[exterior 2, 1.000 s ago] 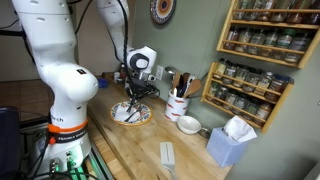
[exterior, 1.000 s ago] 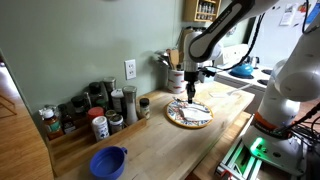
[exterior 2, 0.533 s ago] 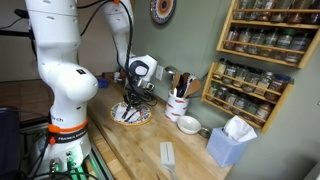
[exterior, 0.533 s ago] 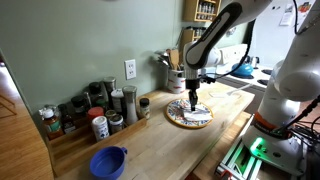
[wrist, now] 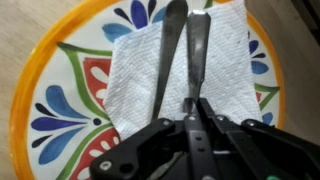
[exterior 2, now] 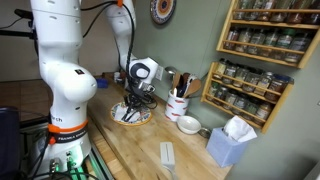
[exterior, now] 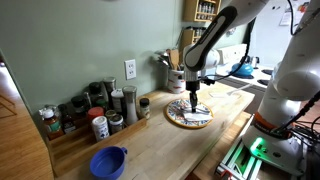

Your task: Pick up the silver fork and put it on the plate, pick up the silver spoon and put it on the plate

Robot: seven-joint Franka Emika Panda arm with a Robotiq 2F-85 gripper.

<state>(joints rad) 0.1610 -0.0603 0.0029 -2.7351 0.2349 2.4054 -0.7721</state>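
Note:
The plate (wrist: 30, 100), with its orange rim and blue pattern, lies under my gripper and also shows in both exterior views (exterior: 172, 114) (exterior 2: 119, 118). A white napkin (wrist: 130, 80) covers its centre. Two slim silver utensils lie side by side on the napkin, their handle ends at the top of the wrist view. My gripper (wrist: 190, 108) is shut on the narrow neck of the right one, the silver spoon (wrist: 197, 55). The silver fork (wrist: 168, 60) lies free to its left. The gripper stands low over the plate in both exterior views (exterior: 192, 97) (exterior 2: 133, 103).
A blue bowl (exterior: 108, 161) sits near the counter's front. Spice jars (exterior: 100, 112) line the wall. A crock of utensils (exterior 2: 178, 106), a white bowl (exterior 2: 188, 124) and a tissue box (exterior 2: 233, 140) stand beyond the plate. A spice rack (exterior 2: 260, 50) hangs on the wall.
My gripper has come down toward the plate with the spoon in it. The fork has not moved.

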